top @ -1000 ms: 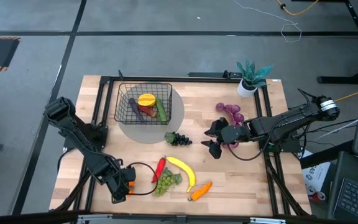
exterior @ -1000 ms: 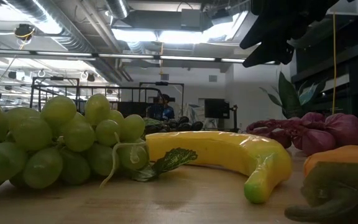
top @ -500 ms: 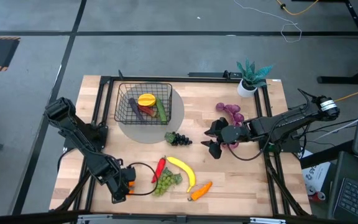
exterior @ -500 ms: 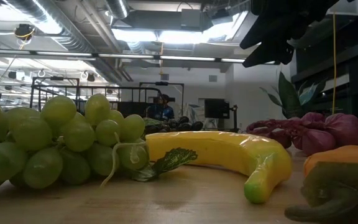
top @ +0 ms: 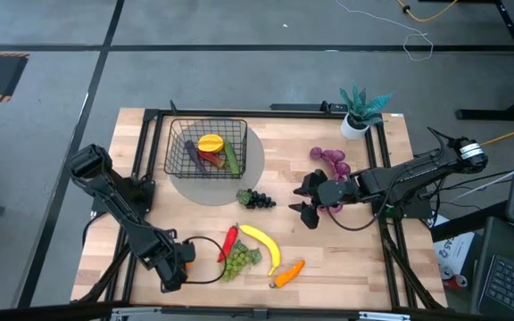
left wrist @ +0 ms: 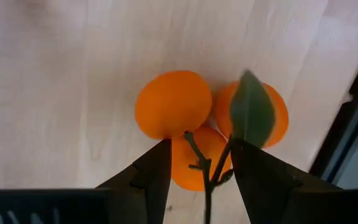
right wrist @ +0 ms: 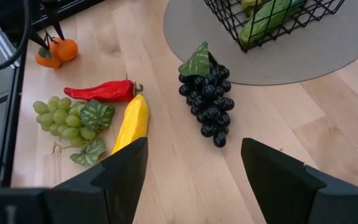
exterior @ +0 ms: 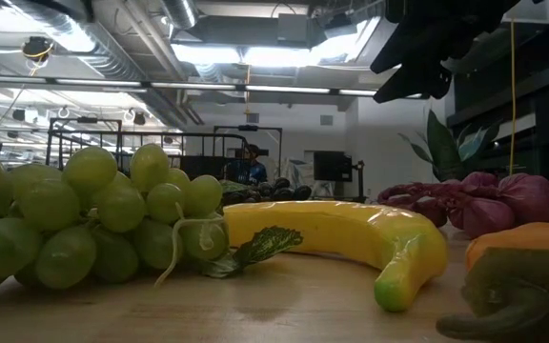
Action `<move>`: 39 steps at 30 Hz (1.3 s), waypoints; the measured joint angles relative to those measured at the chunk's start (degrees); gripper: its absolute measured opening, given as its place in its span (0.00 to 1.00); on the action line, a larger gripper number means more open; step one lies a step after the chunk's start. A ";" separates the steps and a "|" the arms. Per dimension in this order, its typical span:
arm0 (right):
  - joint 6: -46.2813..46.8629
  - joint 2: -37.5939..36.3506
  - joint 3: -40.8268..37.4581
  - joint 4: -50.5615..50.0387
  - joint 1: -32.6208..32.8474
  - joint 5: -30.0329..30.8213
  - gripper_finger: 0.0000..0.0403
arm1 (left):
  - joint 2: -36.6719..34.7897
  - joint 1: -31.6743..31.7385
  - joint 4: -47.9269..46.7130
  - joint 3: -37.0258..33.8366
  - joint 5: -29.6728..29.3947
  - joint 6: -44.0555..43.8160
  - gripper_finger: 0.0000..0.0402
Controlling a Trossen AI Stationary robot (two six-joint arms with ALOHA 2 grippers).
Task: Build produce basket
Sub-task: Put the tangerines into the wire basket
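Note:
The black wire basket [top: 205, 147] stands on a round grey mat [top: 252, 169] at the far left and holds a yellow piece, a cucumber and a dark piece. A cluster of oranges [left wrist: 174, 106] with a stem and a leaf lies near the front left corner. My left gripper [left wrist: 201, 177] points down over it, open, one finger on each side of the stem. Dark grapes [top: 257, 199], a red chili [top: 229, 241], green grapes [top: 239, 260], a banana [top: 264, 245] and a carrot [top: 288, 273] lie mid-table. My right gripper [top: 306, 203] hovers open to the right of the dark grapes.
A purple string of produce [top: 330, 160] lies right of centre, behind my right gripper. A teal potted plant [top: 360, 111] stands at the far right corner. A black frame rail [top: 141, 160] runs along the table's left side, close to my left arm.
My left gripper has sunk a little toward the oranges, and in the high view it now covers them. Its fingers have stayed equally wide apart.

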 joint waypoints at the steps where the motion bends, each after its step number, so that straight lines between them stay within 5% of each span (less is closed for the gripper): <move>1: 0.00 0.00 0.00 0.00 0.00 0.00 0.65 | 0.54 -0.06 0.13 0.05 0.09 0.00 0.40; 21: 0.00 0.00 0.00 0.00 0.00 0.02 0.65 | 1.77 0.00 0.40 0.03 0.89 -0.44 0.39; 32: 0.00 0.00 0.00 0.00 0.00 0.02 0.65 | 1.80 0.00 0.37 -0.01 0.89 -3.90 0.03; 39: 0.05 0.02 -0.02 0.00 0.00 0.00 0.65 | 1.05 0.60 -0.66 0.92 2.22 -5.33 0.01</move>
